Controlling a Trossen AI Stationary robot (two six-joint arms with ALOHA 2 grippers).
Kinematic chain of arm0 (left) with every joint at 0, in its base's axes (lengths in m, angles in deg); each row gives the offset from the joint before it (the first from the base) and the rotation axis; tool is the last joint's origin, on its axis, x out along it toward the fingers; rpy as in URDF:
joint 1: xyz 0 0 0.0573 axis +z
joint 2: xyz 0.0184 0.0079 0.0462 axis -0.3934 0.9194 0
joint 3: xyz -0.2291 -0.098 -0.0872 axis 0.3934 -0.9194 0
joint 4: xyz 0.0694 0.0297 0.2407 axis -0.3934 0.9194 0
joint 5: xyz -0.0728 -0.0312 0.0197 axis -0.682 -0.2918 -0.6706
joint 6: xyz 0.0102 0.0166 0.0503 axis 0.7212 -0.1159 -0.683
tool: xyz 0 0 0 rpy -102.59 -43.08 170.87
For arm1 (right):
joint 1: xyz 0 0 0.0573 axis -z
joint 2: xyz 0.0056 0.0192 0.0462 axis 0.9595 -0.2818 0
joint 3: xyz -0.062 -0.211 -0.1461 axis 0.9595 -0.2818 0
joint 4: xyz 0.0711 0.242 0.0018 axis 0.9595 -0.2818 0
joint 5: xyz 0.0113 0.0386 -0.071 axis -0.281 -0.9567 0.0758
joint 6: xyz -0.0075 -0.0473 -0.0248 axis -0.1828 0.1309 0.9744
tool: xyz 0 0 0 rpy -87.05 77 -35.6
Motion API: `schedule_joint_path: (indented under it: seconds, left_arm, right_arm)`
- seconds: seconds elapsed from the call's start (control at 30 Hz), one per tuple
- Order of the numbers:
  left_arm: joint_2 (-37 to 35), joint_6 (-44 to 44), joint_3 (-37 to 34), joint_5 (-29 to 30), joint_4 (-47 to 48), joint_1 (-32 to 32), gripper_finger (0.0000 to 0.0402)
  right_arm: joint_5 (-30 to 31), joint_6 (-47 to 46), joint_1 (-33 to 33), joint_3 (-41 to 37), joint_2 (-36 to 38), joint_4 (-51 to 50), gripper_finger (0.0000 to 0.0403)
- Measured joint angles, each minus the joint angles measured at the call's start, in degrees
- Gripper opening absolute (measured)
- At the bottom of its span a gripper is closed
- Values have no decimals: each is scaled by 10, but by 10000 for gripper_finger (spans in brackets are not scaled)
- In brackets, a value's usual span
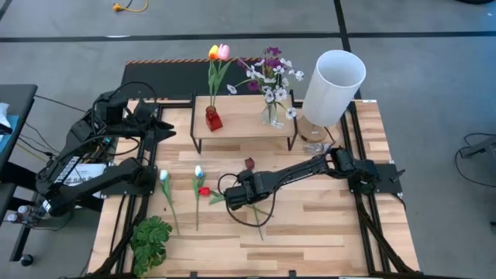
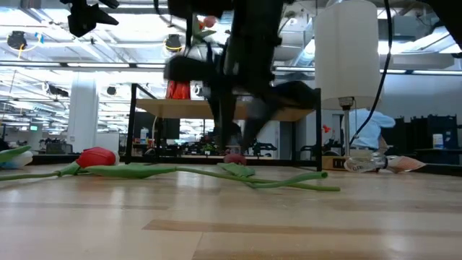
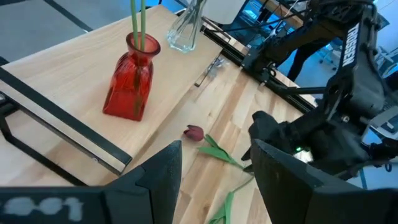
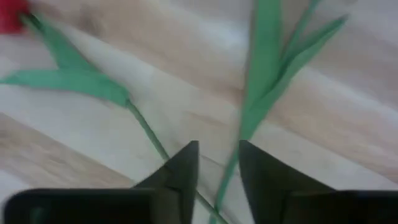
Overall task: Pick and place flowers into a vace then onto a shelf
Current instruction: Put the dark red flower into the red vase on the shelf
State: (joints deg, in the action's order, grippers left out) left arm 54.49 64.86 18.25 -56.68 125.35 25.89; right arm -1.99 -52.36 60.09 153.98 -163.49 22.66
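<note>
Your right gripper (image 4: 217, 171) is straddling the maroon tulip's stem (image 4: 231, 168), fingers spread, near the shelf (image 1: 244, 116); your left gripper (image 3: 217, 168), also spread, is waiting far left.

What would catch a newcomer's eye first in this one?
The right end effector reaches low over loose tulips mid-table, its open fingers straddling a green stem. Behind it, the shelf already carries a red vase with orange and pink tulips and a glass vase of purple-white blossoms.
</note>
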Motion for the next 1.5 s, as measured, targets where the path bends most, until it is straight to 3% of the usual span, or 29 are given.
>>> schedule_joint_path:
  seconds: [0.27, 0.5, 0.77, 1.1, 1.27, 1.5]
  left_arm:
    - [0, 0, 0, 0, 0, 0, 181]
    - [0, 3, 0, 1, 0, 0, 181]
    - [0, 9, 0, 0, 0, 0, 181]
    - [0, 9, 0, 0, 0, 0, 181]
    - [0, 9, 0, 0, 0, 0, 181]
    - [0, -3, 0, -17, 16, 0, 181]
  right_arm:
    - [3, -30, 6, 0, -22, -21, 220]
    - [-10, -30, 6, -28, -25, 24, 237]
    - [-25, -21, 6, -35, -23, 38, 183]
    - [14, -3, 3, -36, -25, 53, 11]
    - [50, 18, 4, -17, -24, 42, 7]
    - [105, 78, -18, 80, -23, -34, 2]
